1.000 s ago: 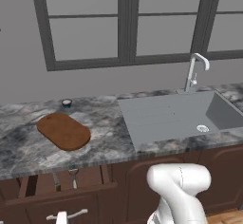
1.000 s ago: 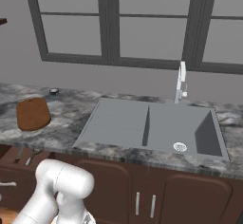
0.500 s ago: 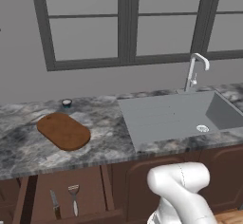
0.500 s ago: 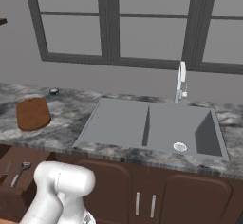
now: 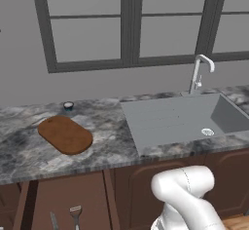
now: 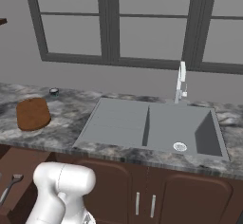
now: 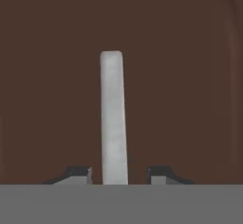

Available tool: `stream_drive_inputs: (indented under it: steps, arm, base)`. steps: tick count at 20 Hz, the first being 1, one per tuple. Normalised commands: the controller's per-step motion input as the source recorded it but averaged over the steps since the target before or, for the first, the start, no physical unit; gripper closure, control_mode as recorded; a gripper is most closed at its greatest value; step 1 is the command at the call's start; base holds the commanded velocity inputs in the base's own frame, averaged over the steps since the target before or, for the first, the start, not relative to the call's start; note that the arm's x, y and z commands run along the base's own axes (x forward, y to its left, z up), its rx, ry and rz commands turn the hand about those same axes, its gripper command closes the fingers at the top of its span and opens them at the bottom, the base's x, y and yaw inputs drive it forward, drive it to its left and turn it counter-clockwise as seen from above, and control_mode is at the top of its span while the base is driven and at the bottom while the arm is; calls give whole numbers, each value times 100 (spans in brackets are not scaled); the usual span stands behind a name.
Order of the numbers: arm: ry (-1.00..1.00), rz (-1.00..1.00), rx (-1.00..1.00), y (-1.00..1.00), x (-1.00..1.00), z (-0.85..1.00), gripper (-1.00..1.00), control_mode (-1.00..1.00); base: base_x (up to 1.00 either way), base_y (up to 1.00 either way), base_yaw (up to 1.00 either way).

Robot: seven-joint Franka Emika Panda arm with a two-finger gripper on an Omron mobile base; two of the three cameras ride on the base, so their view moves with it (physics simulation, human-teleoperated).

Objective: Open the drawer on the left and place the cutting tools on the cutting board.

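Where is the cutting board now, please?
In the left base view the cutting board lies on the counter's left part, just in front of the small cup, left of the sink.

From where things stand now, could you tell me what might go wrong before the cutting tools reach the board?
1. The fingers straddle the drawer handle with gaps on both sides, so withdrawing askew might snag it.
2. The cutting tools lie side by side in the open drawer; grasping one could nudge the other.
3. The small cup stands near the cutting board.

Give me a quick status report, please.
Gripper open astride drawer handle. Drawer pulled out, cutting tools inside. Cutting board bare.
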Motion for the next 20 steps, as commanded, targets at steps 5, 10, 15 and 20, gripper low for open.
stream_drive_inputs:
  steps: [5,10,15,20]
  arm:
    - [0,0,0,-9,-99,0,-100,-100]
    - [0,-2,0,-25,-100,5,-100,-100]
    - [1,-5,2,-28,-100,20,-100,-100]
    - [4,-12,1,-20,-83,53,-100,-100]
  base:
    - [0,0,0]
    - [0,0,0]
    - [0,0,0]
    - [0,0,0]
